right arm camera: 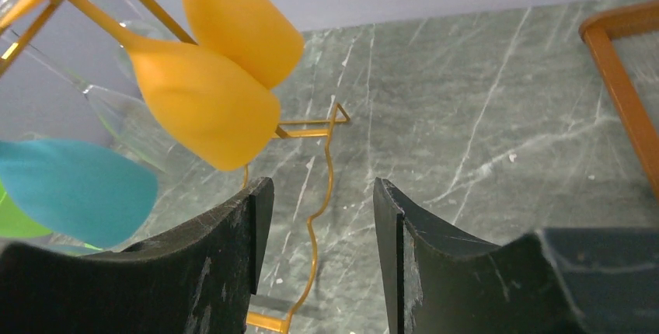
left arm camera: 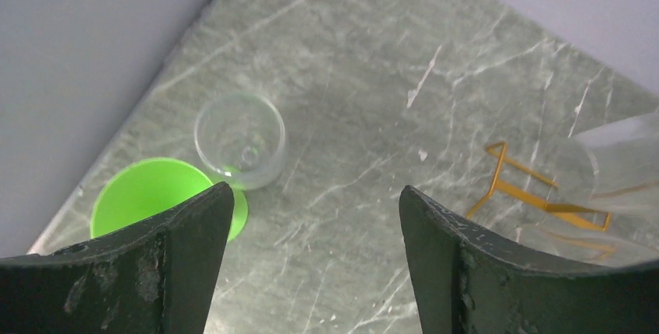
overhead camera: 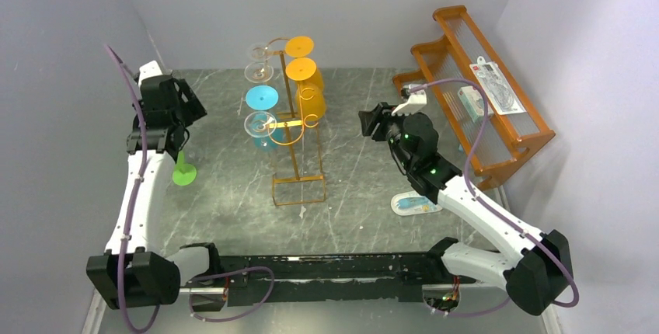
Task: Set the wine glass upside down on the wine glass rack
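Left side of the grey marble table (overhead camera: 225, 202): your left gripper (overhead camera: 177, 141) hangs just above the wine glass (overhead camera: 184, 172), jaws spread wide with nothing between them. The glass, with a bright green bowl, stem and foot, appears to stand upright on the tabletop, well apart from the wine glass rack (overhead camera: 298, 155). In the left wrist view, the bowl (left arm camera: 239, 150) shows just beyond the left fingertip, outside the open gap of your left gripper (left arm camera: 315, 194), and the rack's rectangular wire base (left arm camera: 536, 194) lies off to the right.

Centre: the rack stands upright on the table with other glasses (overhead camera: 301, 68) hanging from its hooks, their feet orange, blue or clear.

Right side: your right gripper (overhead camera: 371, 122) hovers near the rack, on its right, jaws parted and gripping nothing. The right wrist view shows the gap of that gripper (right arm camera: 320, 190) facing the rack's wavy golden wire (right arm camera: 329, 163), with 2 orange bowls (right arm camera: 202, 101) above it.

Far right: the orange stepped shelf (overhead camera: 435, 58) holds white packets. 1 pale packet (overhead camera: 412, 204) lies on the table beside your right arm.
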You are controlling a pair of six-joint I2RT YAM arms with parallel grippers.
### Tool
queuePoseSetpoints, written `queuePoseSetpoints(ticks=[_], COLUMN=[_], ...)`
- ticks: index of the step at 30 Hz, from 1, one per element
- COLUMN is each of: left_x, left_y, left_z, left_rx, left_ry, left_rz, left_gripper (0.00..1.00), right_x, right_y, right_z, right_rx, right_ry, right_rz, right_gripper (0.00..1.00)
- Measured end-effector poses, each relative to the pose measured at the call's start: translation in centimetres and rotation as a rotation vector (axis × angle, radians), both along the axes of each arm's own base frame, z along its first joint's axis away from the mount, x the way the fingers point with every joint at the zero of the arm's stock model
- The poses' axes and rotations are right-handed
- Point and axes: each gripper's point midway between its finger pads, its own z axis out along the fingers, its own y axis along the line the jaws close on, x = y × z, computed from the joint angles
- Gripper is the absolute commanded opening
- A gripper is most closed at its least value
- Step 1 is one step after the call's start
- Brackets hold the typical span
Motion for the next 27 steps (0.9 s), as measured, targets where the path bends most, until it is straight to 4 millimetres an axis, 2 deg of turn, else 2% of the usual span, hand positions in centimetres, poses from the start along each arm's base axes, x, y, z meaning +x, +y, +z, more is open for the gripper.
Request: queuePoseSetpoints(ticks=[5, 7, 11, 15, 22, 27], left_x=[-0.9, -1.5, -3.0, -4.0, -4.6, -4.6], left_y=[0.6, 1.1, 1.8, 2.1, 2.8, 3.0], left_z=[-3.5, -4.6, -6.6, -8.3, -9.4, -9.5], left_rx=[-0.048, -0.051, -0.04, -0.036, -0.013, -0.005], left_ry=[0.062, 0.079, 0.108, 0.14, 0.165, 0.168], left_rz=[0.051, 0.088, 0.144, 0.166, 0.203, 0.214], left_gripper=[0.83, 0.79, 0.6, 0.53, 0.58, 0.56], right_x=[-0.1, -0.1, -0.1, -0.2, -0.3, -0.4], right_y=[-0.1, 0.0, 0.1, 0.2, 0.4, 0.5], right_z=[-1.4, -1.7, -1.9, -2.1, -2.7, -2.7], right_rx=[0.012, 0.017, 0.028, 0.039, 0.045, 0.048], right_ry=[0.039, 0.051, 0.061, 0.069, 0.087, 0.089], right_rz=[-0.012, -0.011, -0.012, -0.008, 0.003, 0.006], right_gripper=[0.54, 0.54, 0.54, 0.54, 0.54, 0.54])
